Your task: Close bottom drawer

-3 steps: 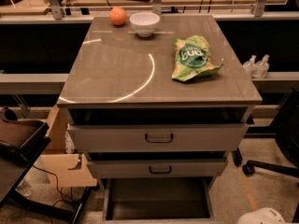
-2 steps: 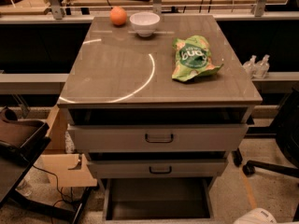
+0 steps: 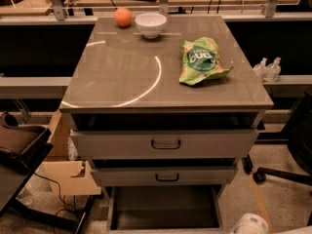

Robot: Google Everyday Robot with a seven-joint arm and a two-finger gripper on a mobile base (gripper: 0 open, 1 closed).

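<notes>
The bottom drawer is the lowest of three grey drawers in the cabinet. It stands pulled out toward me, its dark inner tray open to view and looking empty. Its front and handle are cut off by the lower edge of the view. My gripper is out of view. Only a white rounded part of my arm shows at the bottom right, just right of the open drawer's front corner.
The middle drawer and top drawer sit slightly pulled out. The cabinet top holds an orange, a white bowl and a green chip bag. A cardboard box and a dark chair stand left; a chair base stands right.
The white part of my arm at the bottom right has shifted a little to the left, toward the open drawer. The drawers have not moved.
</notes>
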